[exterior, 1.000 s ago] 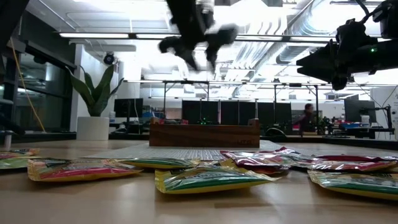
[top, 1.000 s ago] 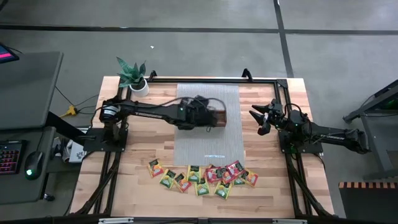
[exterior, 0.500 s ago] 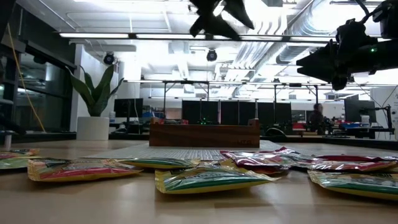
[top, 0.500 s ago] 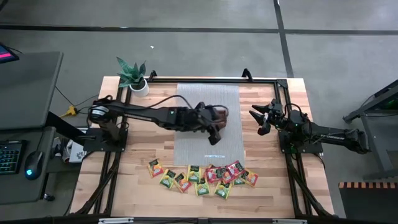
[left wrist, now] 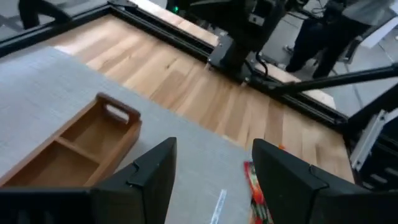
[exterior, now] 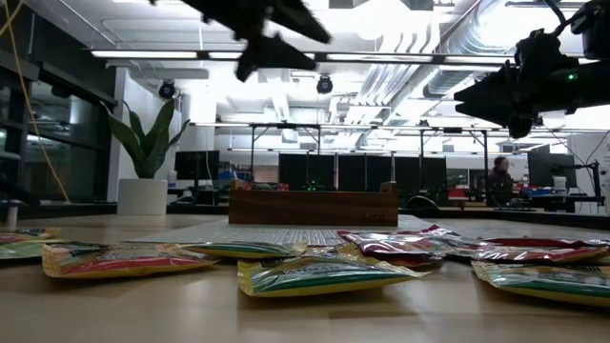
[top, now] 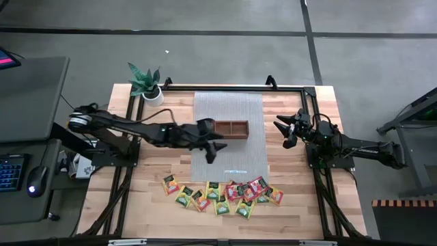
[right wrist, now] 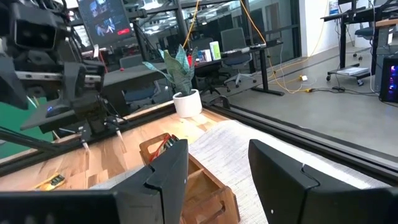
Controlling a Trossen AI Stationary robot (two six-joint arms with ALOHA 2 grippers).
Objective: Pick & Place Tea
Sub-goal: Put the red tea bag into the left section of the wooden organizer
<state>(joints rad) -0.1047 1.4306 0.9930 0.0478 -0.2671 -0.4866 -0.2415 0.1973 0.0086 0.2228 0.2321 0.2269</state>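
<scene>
The table (top: 157,171) carries a grey mat (top: 246,109) with the tray (top: 229,128) on it. The left tool (top: 210,152), jaws wide and empty, has swung off the tray toward the tea (top: 222,193) heaped near the table's front edge, likely for another pick. The right tool (top: 287,130) waits open beside the mat.

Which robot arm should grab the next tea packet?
Probably the left: its open gripper hovers over the grey mat, nearer the red, yellow and green tea packets. The right gripper waits at the table's edge.
</scene>
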